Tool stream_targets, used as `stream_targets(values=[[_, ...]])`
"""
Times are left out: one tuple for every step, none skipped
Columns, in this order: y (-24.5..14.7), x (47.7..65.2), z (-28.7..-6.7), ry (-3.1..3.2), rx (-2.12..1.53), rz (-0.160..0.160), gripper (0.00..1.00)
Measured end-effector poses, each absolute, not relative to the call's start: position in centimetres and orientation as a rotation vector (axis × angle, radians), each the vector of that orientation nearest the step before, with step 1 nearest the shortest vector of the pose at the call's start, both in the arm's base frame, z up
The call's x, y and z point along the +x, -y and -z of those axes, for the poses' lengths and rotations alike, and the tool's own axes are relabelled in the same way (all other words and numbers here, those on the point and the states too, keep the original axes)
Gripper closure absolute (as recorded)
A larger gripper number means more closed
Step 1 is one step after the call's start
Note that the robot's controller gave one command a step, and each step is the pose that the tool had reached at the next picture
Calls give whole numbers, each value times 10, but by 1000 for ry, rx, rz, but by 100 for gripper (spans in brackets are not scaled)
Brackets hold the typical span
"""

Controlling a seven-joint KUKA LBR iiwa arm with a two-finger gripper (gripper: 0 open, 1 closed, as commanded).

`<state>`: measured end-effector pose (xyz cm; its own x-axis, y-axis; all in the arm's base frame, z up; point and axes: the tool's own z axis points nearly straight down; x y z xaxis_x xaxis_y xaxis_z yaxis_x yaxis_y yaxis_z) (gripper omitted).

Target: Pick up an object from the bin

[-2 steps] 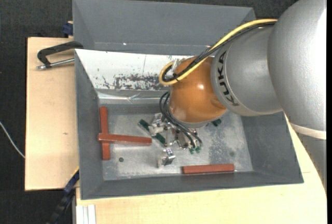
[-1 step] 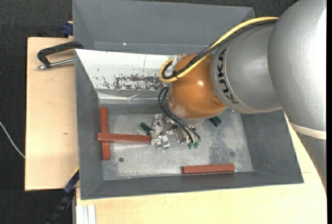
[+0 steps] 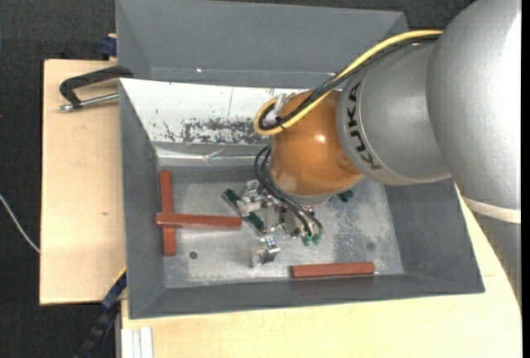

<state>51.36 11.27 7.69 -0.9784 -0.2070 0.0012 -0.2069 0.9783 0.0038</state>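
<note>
My gripper [image 3: 275, 220] hangs low over the middle of the bin floor, under the arm's orange cover, its metal and green parts just above the floor. A red-brown flat bar [image 3: 197, 221] lies crosswise to its left, its right end close beside the gripper. That bar rests across a second red-brown bar [image 3: 166, 197] running front to back near the left wall. A third red-brown bar [image 3: 331, 269] lies near the front wall, to the gripper's lower right. I see nothing held in the gripper.
A small dark speck [image 3: 193, 255] lies on the floor at front left. The arm's big grey body and orange cover hang over the bin's right and back parts. The bin walls slope in steeply on all sides.
</note>
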Motion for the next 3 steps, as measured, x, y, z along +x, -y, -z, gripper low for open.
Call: stream_targets(values=[[-114, 523, -80, 3162, 326, 14, 100], [-114, 523, -80, 3162, 326, 14, 100], [-150, 545, -75, 3068, 739, 3, 0]])
